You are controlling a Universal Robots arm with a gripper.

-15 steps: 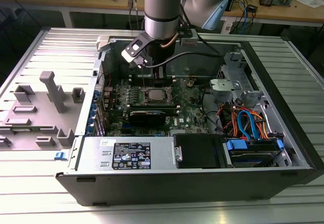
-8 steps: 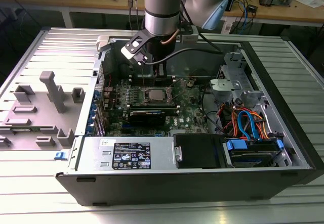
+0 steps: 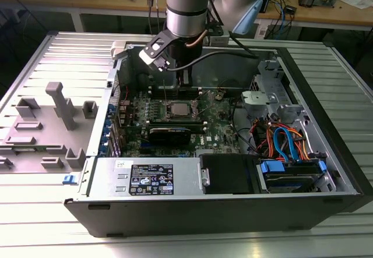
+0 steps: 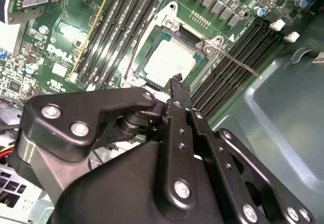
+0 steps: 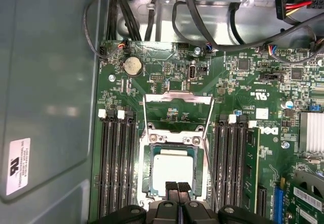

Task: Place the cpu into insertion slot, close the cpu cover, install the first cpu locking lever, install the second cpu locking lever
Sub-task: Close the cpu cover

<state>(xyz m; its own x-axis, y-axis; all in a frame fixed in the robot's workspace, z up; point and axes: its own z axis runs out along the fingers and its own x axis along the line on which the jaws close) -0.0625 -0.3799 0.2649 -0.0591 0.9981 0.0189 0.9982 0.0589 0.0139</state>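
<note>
Starts at the gripper (image 5: 177, 187), closed in both wrist views, fingertips pressed together with nothing between them; places those tips in the air several cm above the cpu (image 5: 172, 169), not touching it; finds the cpu lying flat, silver top up, inside the insertion slot (image 5: 148, 163); shows the cpu cover (image 5: 178, 97) standing open just beyond the slot, green board visible through its square cut-out; catches, in the second wrist view, a thin locking lever (image 4: 238, 62) slanting out from the socket's corner past the black RAM slots (image 4: 263, 37); sets such slots on both sides of the socket on the green motherboard (image 5: 243, 82); picks out a round coin cell (image 5: 133, 66) past the cover and black cables (image 5: 202, 21) along the board's far edge; moves out, in the exterior view, to the arm (image 3: 186, 7) reaching down into the open computer case (image 3: 233, 211); notes blue and orange wires (image 3: 285, 141) inside the case toward the exterior view's right; ends on the grey slatted table (image 3: 35, 42) with grey fixture blocks (image 3: 58, 103) at the exterior view's left.
</note>
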